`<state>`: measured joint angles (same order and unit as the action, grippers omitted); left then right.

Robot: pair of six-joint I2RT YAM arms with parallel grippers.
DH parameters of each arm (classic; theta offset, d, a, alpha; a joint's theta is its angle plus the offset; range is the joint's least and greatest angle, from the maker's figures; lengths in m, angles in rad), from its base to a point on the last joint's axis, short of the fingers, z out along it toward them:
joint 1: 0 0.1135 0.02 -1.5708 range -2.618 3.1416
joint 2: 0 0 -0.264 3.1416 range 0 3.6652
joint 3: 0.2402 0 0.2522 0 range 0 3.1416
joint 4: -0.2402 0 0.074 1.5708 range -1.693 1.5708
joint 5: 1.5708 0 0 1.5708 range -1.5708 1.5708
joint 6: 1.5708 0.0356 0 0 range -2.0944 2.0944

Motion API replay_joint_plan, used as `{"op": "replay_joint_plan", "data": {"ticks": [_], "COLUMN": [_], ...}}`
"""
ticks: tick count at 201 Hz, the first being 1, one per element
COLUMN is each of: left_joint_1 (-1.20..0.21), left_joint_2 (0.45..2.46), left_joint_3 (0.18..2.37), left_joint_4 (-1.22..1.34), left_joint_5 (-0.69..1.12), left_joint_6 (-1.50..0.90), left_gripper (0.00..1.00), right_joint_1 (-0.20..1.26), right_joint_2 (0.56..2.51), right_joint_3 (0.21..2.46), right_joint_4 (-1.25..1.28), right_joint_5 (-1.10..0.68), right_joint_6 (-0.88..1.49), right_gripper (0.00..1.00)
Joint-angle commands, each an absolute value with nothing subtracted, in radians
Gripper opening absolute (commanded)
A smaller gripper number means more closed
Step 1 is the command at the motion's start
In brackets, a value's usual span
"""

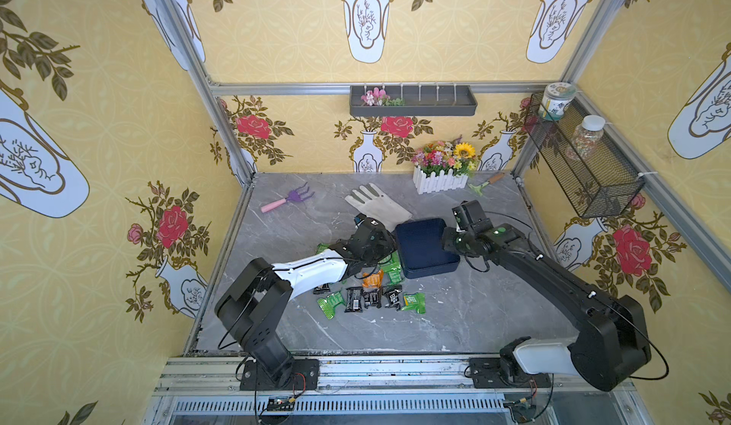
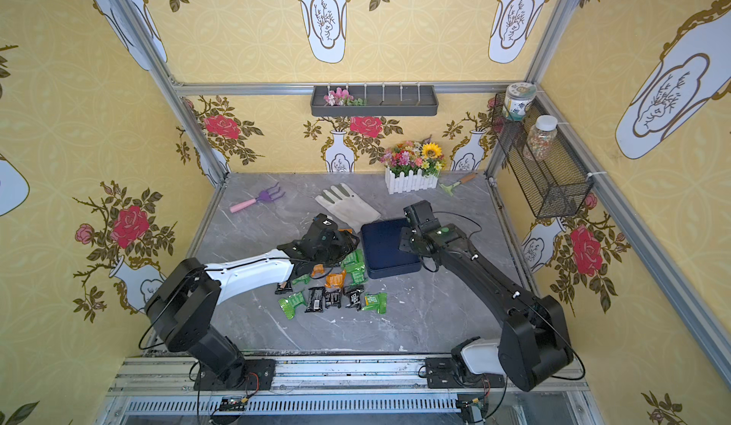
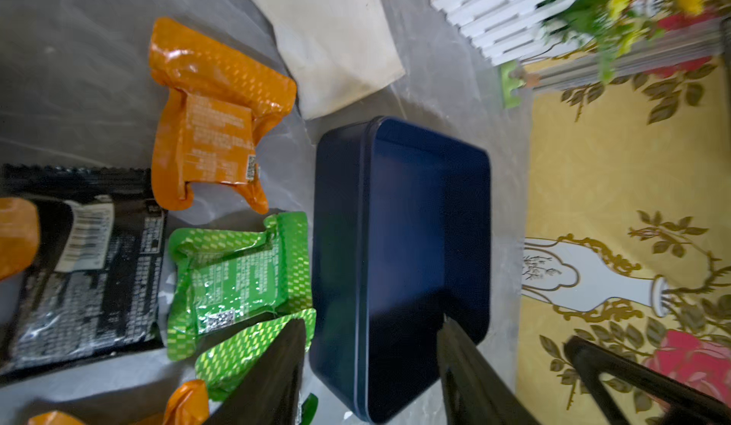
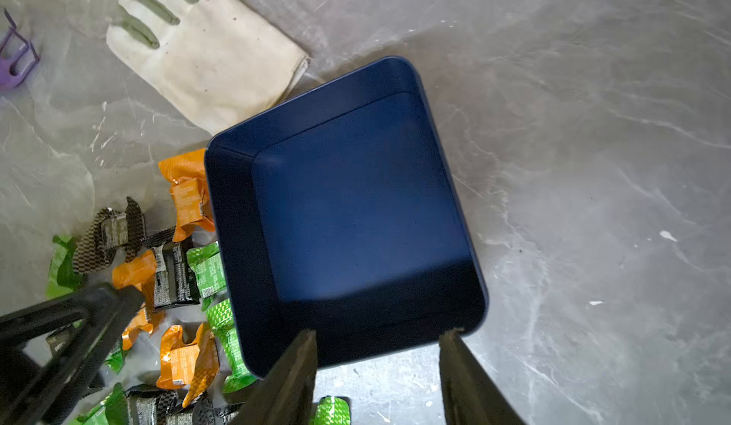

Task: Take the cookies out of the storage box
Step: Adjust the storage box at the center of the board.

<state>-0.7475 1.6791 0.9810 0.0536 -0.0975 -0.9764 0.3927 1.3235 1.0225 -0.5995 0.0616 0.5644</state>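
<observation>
On the grey marbled table (image 1: 474,316), both arms come in from the front edge. The left arm (image 1: 308,270) lies low over the packets, and the right arm (image 1: 553,276) slants in from the front right corner.

The storage box (image 1: 425,249), navy with rounded corners, sits flat just right of the table's centre, between the two wrists. A cream glove (image 1: 379,205) lies behind it toward the back edge, its cuff just at the box's back left corner. A white picket planter (image 1: 439,183) of flowers stands at the back edge, nearer the back right corner.

In the left wrist view, the left gripper (image 3: 372,322) has its fingers spread wide across the box's left wall. One finger is over a green packet outside the box and the other is over the blue floor inside; neither clamps anything. In the right wrist view, the right gripper (image 4: 381,332) is likewise parted and holds nothing, with its tips over the box's front wall.

The cookies (image 1: 372,298), green, orange and black packets, lie on the table outside the box. Some rest against its left wall, and the rest are scattered from there toward the front edge.

A purple rake (image 1: 288,199) with a pink handle lies near the back left corner. A small green hand tool (image 1: 484,185) lies beside the planter near the back right corner.
</observation>
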Motion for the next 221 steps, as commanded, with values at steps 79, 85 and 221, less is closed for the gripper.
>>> {"op": "replay_joint_plan", "data": {"ticks": [79,85,221], "left_joint_1": [-0.753,-0.754,-0.819], "left_joint_2": [1.984,1.99,2.119], "left_joint_3": [1.273,1.281,1.47], "left_joint_4": [-0.13,-0.134,-0.133], "left_joint_5": [-0.159,-0.169,-0.29], "left_joint_6": [-0.877,-0.877,-0.821], "left_gripper": [0.43,0.4,0.13], "right_joint_1": [0.345,0.344,0.322], "right_joint_2": [1.265,1.265,1.252], "right_joint_3": [0.964,0.964,0.94], "right_joint_4": [-0.572,-0.572,-0.583], "right_joint_5": [0.019,0.019,0.014], "right_joint_6": [0.585,0.584,0.579], "right_gripper": [0.54,0.54,0.54]}}
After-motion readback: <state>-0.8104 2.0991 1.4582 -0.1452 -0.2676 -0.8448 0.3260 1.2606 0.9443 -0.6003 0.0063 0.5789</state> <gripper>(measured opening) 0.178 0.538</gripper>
